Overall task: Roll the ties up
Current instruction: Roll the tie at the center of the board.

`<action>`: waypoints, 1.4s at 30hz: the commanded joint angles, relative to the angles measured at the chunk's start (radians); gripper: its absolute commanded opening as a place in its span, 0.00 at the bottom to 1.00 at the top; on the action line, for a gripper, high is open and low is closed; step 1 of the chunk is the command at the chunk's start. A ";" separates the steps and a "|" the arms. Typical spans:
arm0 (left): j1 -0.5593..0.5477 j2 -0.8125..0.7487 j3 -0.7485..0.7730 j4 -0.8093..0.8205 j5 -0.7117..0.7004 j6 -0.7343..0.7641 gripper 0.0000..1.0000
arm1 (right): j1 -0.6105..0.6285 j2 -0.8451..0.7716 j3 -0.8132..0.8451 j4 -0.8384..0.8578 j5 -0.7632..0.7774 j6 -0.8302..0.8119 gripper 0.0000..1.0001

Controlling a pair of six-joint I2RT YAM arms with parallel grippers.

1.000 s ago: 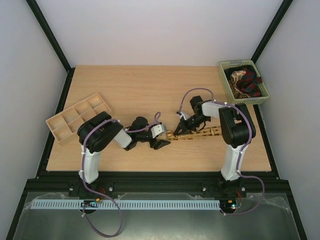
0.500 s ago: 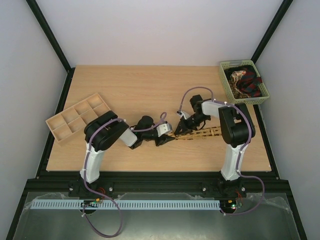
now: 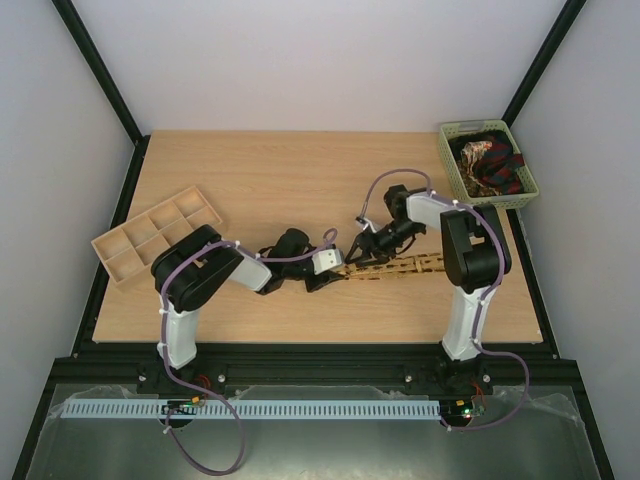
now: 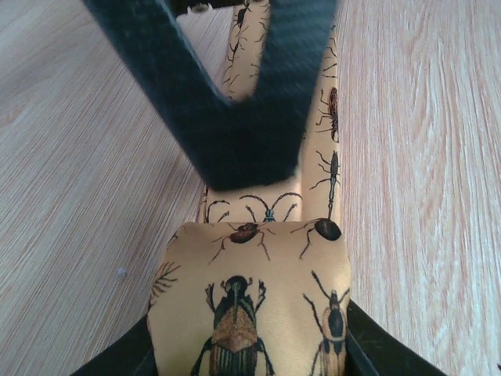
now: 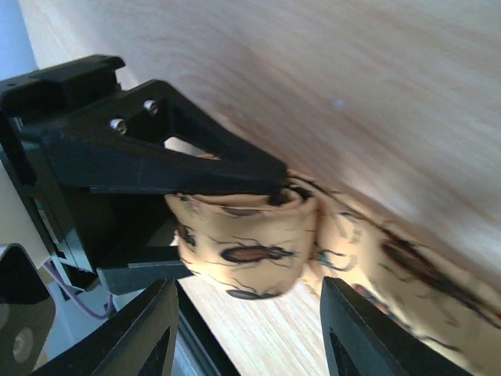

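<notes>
Tie [image 3: 400,268]: yellow, insect print. Lies flat on the table [image 3: 280,180], centre-right, running left to right. Its left end is wound into a roll [image 5: 243,235].

Left gripper [image 3: 333,271]: fingers clamped on the roll, approaching from the left. A second ago it sat short of the tie's end; it is now further right, on the roll.

Right gripper [image 3: 364,248]: just on the far side of the roll, fingers [image 5: 149,329] spread, not gripping. A second ago it was pinched shut there; it is now released.

Other ties [image 3: 487,165]: bundled in the green basket [image 3: 446,158], far right corner. Unchanged.

Tray [image 3: 150,235]: compartmented, at the left edge. Unchanged.
</notes>
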 commanded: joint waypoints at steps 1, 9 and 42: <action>-0.005 0.036 -0.011 -0.195 -0.066 0.029 0.36 | 0.059 -0.019 -0.022 0.002 -0.064 0.074 0.50; -0.006 0.043 -0.016 -0.202 -0.074 0.023 0.37 | 0.083 0.026 -0.068 0.130 0.017 0.114 0.29; -0.034 0.142 0.099 0.111 0.121 -0.019 0.68 | 0.015 0.164 -0.026 0.006 0.266 0.019 0.01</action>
